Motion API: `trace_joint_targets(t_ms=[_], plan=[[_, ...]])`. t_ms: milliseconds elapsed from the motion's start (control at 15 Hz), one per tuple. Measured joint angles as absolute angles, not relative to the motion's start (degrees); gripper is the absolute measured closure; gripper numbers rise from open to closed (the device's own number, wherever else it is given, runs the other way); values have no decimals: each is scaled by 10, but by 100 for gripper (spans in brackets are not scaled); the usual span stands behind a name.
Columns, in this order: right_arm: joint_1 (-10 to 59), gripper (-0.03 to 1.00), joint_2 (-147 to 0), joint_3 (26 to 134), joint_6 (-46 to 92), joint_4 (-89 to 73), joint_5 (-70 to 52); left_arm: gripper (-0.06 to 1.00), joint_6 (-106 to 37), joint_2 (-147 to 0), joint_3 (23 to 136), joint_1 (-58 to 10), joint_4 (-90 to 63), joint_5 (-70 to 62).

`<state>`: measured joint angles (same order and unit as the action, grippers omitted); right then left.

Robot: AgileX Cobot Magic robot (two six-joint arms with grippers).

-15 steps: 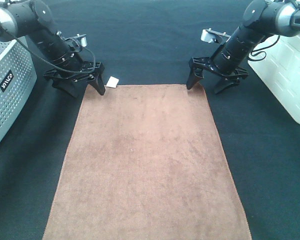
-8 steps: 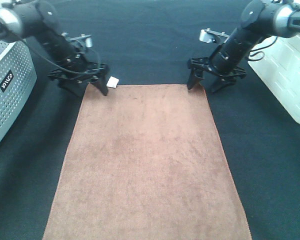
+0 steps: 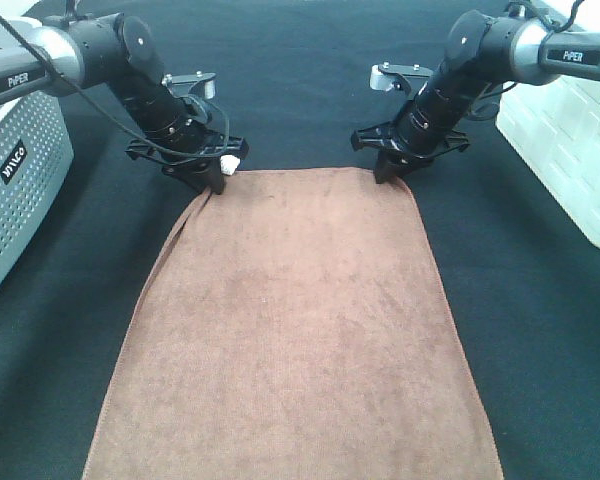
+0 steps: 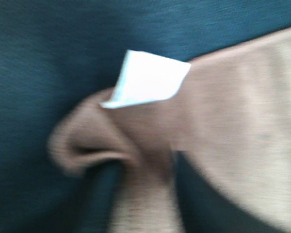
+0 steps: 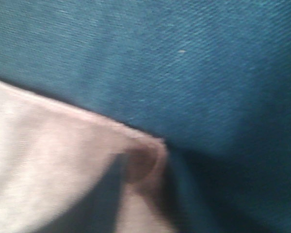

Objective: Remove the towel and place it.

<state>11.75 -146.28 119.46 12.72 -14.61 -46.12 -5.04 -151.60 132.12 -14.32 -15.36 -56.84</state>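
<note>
The brown towel [image 3: 295,320] lies flat on the black table cloth [image 3: 300,80], its long side running toward the camera. My left gripper [image 3: 208,177] is shut on the towel's far left corner, beside the small white tag [image 3: 229,163]. In the left wrist view the corner of the towel [image 4: 136,136] bunches between the fingers [image 4: 99,194], with the tag [image 4: 148,80] just beyond it. My right gripper [image 3: 387,170] is shut on the towel's far right corner. The right wrist view shows that corner of the towel [image 5: 143,158] curled up and pinched.
A grey perforated basket [image 3: 10,190] stands at the left edge. A white bin [image 3: 570,140] stands at the right edge. Black cloth surrounds the towel on all sides.
Both grippers have moved inward and down onto the towel's far corners and closed on them. The far left corner now bunches up slightly.
</note>
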Motion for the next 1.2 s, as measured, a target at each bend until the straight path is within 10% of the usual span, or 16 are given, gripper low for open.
trace_joint_targets(t_ms=[133, 1200], plan=[[117, 97, -1464, 1195, 127, -143, -461, 93, -52, -1517, 1321, -143, -146, -568], [123, 97, -1422, 1221, 127, -108, -324, 94, -54, -1506, 1404, -147, -34, -522]])
